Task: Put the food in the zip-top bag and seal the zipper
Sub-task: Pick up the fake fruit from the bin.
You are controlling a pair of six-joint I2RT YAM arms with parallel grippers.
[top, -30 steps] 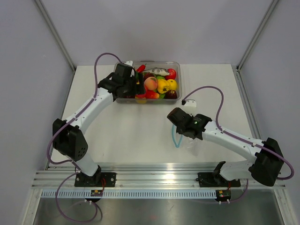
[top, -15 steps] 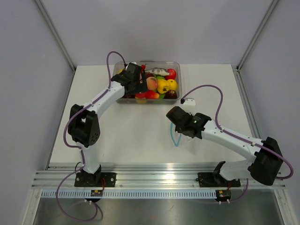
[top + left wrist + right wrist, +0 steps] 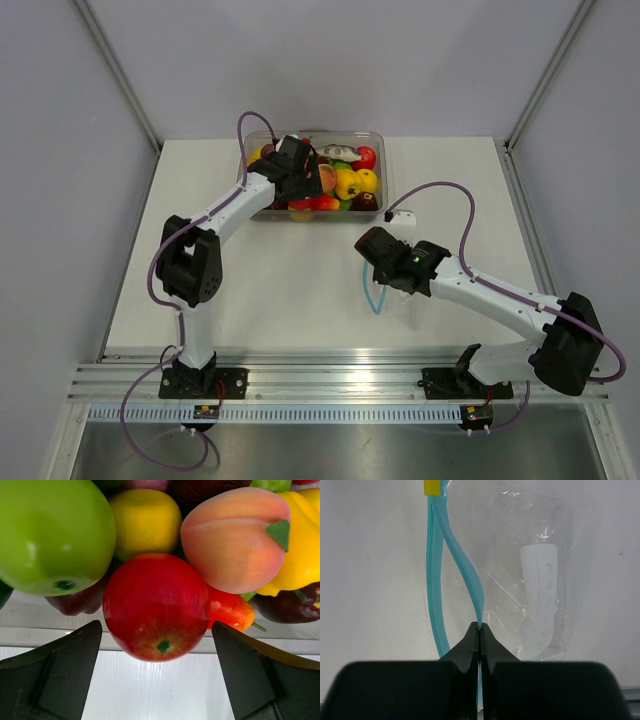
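The food lies heaped in a clear tub (image 3: pixel 379 141). In the left wrist view a red round fruit (image 3: pixel 156 605) sits right in front of me, with a green apple (image 3: pixel 50 530) to its upper left. My left gripper (image 3: pixel 156 627) is open, its fingers (image 3: pixel 60 670) either side of the red fruit's near end, at the tub's front left (image 3: pixel 298 180). My right gripper (image 3: pixel 480 626) is shut on one lip of the teal-blue zipper (image 3: pixel 455 545) of the clear zip-top bag (image 3: pixel 535 580), which hangs from the gripper. The other lip bows away, so the mouth gapes.
The tub also holds a peach (image 3: pixel 230 540), a lemon (image 3: pixel 145 520), a yellow pepper (image 3: pixel 300 545) and several other toy foods. A yellow tab (image 3: pixel 431 487) marks the zipper's far end. Grey walls enclose the white table (image 3: pixel 280 270).
My left arm has swung right along the tub's front and its elbow has folded in; the gripper now stands over the fruit. My right gripper has stayed on the zipper.
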